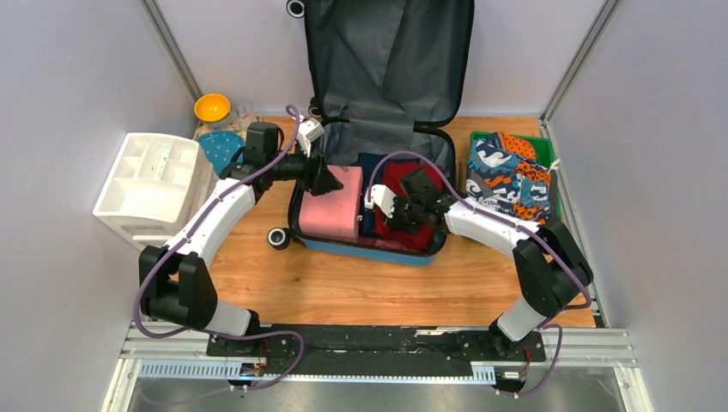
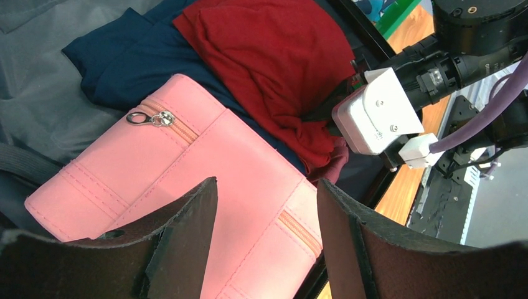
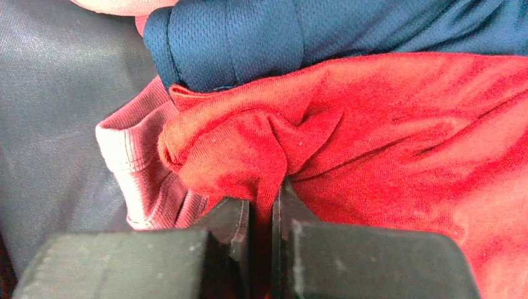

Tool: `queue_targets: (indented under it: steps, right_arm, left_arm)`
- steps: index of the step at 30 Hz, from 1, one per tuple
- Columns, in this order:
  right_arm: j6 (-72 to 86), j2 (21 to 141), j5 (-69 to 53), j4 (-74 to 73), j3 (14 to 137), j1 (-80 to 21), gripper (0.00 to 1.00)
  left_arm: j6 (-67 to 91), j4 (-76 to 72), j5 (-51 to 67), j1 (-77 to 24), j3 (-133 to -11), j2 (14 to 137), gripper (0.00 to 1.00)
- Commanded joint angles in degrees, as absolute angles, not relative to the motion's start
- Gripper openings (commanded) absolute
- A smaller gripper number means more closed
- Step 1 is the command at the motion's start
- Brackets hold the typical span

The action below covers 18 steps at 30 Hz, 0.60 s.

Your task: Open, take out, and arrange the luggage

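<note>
While the luggage [image 1: 378,252] lies open, lid [image 1: 391,69] upright behind, right gripper [image 3: 263,210] pinches red garment [image 3: 386,143]; left gripper [image 2: 268,215] spread.

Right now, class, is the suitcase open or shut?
Open. The suitcase has its lid upright, grey lining showing; a pink pouch, red garment and navy garment lie exposed in the base.

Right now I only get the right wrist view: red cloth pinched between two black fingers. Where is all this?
Observer: The red cloth lies inside the luggage, open on a wooden table with its lid standing up at the back.
Operator: What is the other arm doing?
Observer: The left gripper is open above a pink pouch, next to the clothes in the luggage.
Operator: Anything outside it?
Observer: A green tray on its right holds patterned clothes.
</note>
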State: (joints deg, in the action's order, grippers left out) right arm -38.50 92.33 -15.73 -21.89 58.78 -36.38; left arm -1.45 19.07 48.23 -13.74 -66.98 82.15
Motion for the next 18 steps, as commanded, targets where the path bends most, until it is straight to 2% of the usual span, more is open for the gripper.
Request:
queue_targets:
  steps: [1,10,18]
  right_arm:
    - [-38.1,90.7,-9.7,-21.5,59.7,-35.2,0.00]
    - [-33.1,88.8,-19.9,-29.4,71.5,-27.8,0.00]
    - [-35.0,89.6,-23.9,-31.4,72.0,-27.3,0.00]
  left_arm:
    - [-2.4,18.9,50.0,-13.2,-67.0,80.1,0.68]
    - [-1.4,17.9,50.7,-13.2,-66.9,80.9,0.67]
    - [-0.7,17.1,50.8,-13.2,-67.0,81.6,0.67]
